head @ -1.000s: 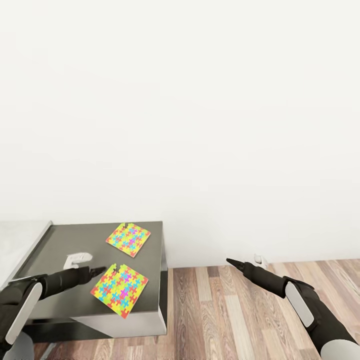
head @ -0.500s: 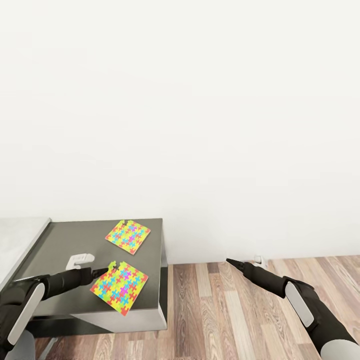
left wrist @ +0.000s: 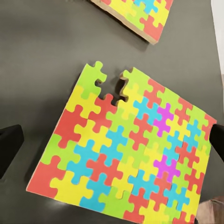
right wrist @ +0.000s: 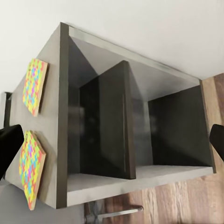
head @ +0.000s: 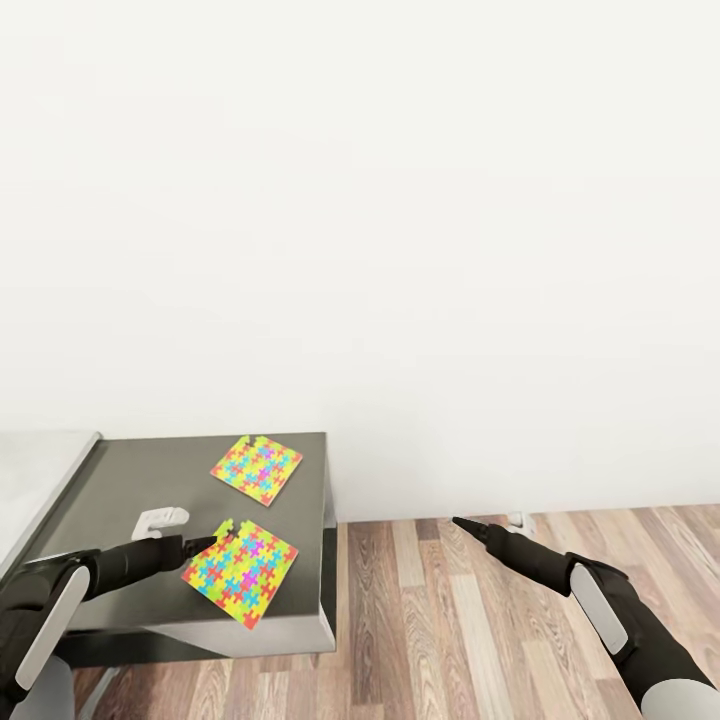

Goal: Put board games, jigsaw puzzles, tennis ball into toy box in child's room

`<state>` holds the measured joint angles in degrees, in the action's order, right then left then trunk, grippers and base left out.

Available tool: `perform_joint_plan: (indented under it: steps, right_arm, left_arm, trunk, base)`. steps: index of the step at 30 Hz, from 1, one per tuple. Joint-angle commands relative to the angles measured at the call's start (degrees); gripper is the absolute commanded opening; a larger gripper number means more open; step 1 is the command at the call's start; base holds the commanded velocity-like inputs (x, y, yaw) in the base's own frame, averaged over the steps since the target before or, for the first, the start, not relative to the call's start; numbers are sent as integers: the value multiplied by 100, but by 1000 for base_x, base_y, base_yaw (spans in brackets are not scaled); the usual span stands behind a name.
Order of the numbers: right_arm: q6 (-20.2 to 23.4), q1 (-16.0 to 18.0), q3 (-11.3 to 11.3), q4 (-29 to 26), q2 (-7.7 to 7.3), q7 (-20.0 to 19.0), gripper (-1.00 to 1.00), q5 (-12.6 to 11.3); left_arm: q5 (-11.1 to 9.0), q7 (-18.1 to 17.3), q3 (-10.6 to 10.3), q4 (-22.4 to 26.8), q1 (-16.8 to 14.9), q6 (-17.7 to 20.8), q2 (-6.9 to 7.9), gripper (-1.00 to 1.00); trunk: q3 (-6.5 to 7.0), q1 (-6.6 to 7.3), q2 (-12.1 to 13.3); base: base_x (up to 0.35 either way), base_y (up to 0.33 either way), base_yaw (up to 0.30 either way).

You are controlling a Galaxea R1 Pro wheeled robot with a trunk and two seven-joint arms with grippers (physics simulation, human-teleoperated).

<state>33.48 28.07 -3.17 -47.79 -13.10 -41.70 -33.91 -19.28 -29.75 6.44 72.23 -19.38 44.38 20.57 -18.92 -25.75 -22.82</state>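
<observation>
Two jigsaw puzzles lie flat on the dark grey end of the table (head: 120, 480), a far one (head: 257, 468) and a near one (head: 240, 572). My left gripper (head: 207, 542) hovers at the near puzzle's left corner. In the left wrist view this gripper (left wrist: 113, 142) stands open over the near puzzle (left wrist: 126, 158), with the far puzzle's (left wrist: 140, 14) corner beyond. My right gripper (head: 458, 521) hangs open over the wooden floor, right of the table and holding nothing. The toy box, board games, tennis ball and bed are out of view.
The table's light grey top (head: 40, 470) runs off to the left. The small white piece in front of the dark section is part of my left wrist. The right wrist view faces the table's end with open shelf compartments (right wrist: 154, 126). A white wall stands behind, with wooden floor (head: 450, 640) to the right.
The whole picture has shifted a little, so the camera moved: table and puzzles sit slightly higher in view. Both arms keep their pose and the puzzles lie as before.
</observation>
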Motion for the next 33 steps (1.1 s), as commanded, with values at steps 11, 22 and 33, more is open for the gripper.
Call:
perform_joint_plan:
  steps: [11,22,33]
  right_arm:
    - [-186,3,-8,-2,0,-13,100,-34]
    - [-201,4,-8,-2,0,-10,100,-37]
    - [-202,2,-8,-2,0,-5,100,-37]
  left_arm:
    - [-6,-14,-2,2,-4,36,-1,100]
    - [65,-13,-2,2,-4,36,-8,100]
    - [148,-13,-2,2,-4,35,-9,100]
  trunk:
    - [-113,-4,-11]
    - [-216,-4,-11]
    - [-320,-4,-11]
  base:
    - [65,71,0]
    - [2,2,0]
    - [0,0,0]
